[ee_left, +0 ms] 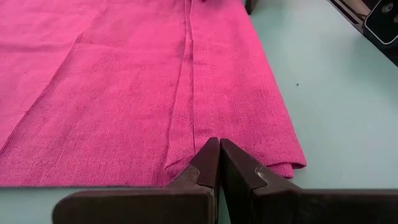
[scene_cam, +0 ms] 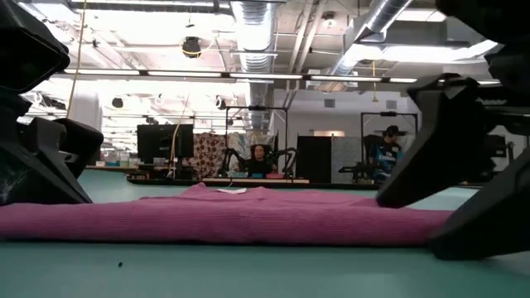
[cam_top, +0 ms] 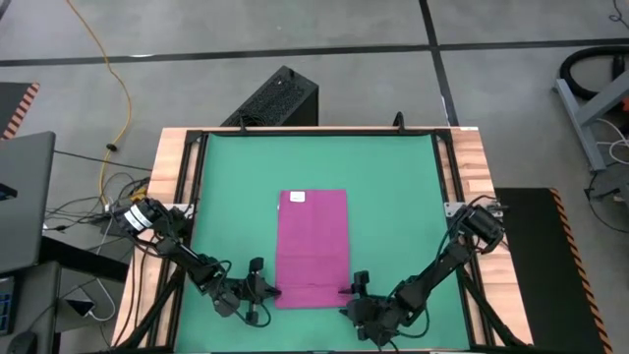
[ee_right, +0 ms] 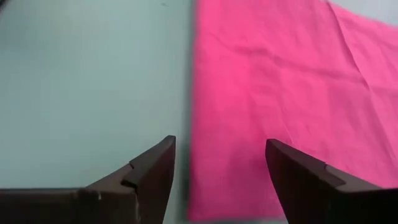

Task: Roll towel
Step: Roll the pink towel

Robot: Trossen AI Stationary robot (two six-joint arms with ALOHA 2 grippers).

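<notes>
Jaws, left: left gripper [ee_left: 219, 163] has its jaws pressed together, tips at the towel's near left corner; whether cloth is pinched between them cannot be told.
Jaws, right: right gripper [ee_right: 219, 171] has jaws spread wide, straddling the towel's side edge at the near right corner, gripping nothing.
Near hem: towel [cam_top: 313, 248] already shows a small fold along the near edge, lying level across the low view.
Step in hand: likely taking the near hem at both corners to begin the roll.
Doing it well: the right jaws should close on the folded hem only, level with the left, so both corners turn over together and the roll stays straight.
Risk: uneven grips would skew the roll.
Middle: the towel lies flat on the green counter [cam_top: 393, 197], long side running away from the arms.
Far end: white tag [cam_top: 297, 197] at the far edge, untouched.
</notes>
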